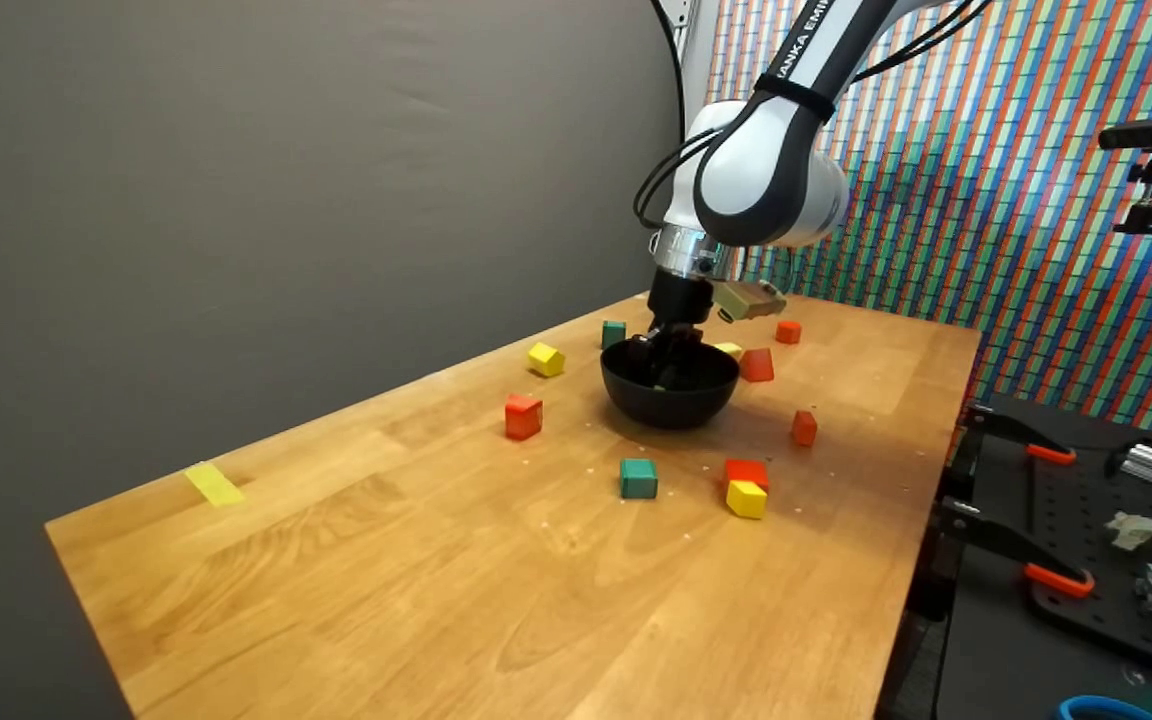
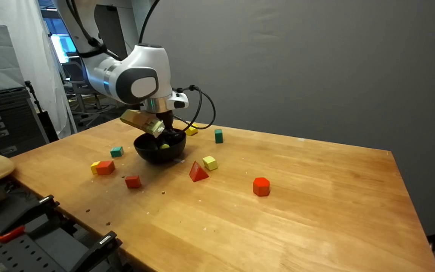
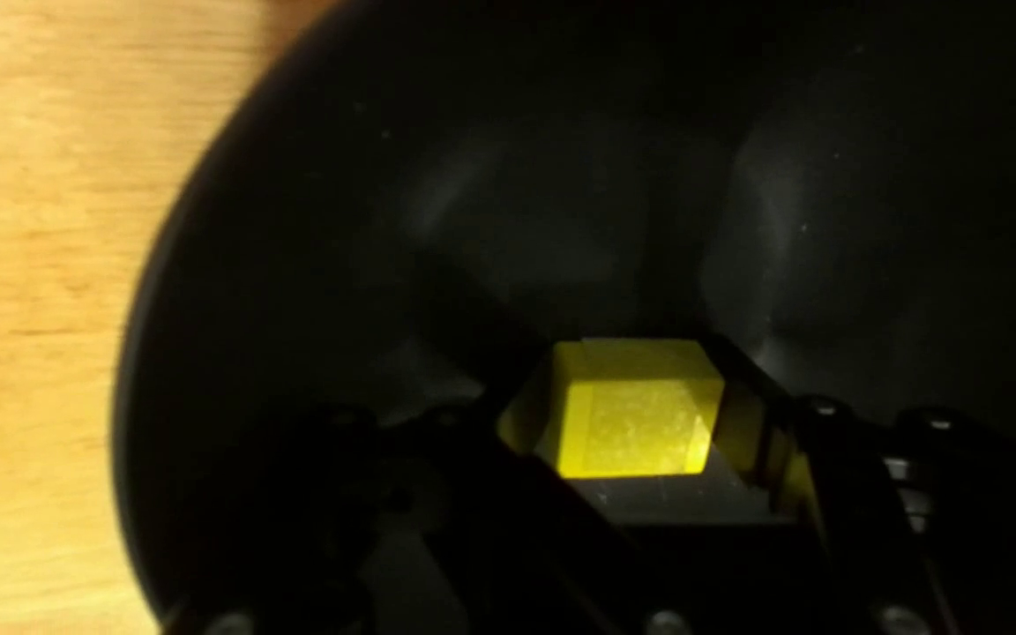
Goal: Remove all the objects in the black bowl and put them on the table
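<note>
Pincer (image 3: 633,412), black, two-fingered: jaws parted partway inside round, glossy black bowl (image 1: 671,408), flanking one small yellow block (image 3: 645,429); whether touching or grasping it, unclear.

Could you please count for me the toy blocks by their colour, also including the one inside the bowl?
Red or orange blocks: 5, on the table
Yellow blocks: 4 (3 on the table, 1 in the black bowl)
Green blocks: 2, on the table
Total: 11 in view; part of the bowl's inside is hidden
</note>
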### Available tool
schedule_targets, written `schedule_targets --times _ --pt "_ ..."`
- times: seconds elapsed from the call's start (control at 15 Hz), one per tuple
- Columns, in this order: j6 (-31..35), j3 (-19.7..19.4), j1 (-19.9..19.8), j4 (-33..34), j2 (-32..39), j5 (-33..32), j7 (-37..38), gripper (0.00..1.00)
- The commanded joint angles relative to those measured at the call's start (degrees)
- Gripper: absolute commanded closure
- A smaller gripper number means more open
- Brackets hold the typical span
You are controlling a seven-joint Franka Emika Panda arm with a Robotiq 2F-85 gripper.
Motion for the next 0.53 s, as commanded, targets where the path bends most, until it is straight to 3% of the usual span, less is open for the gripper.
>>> schedule_targets --times 0.0,0.13,0.47 --pt "0.3 -2.6 2.4 -1.5 -1.7 -1.0 0.5 0.77" --pt "-2.3 -3.9 3.9 -3.3 -5.1 -2.2 0.7 0.77" --pt "0.4 -18.9 16.3 -10.5 -16.6 -17.1 7.1 0.77"
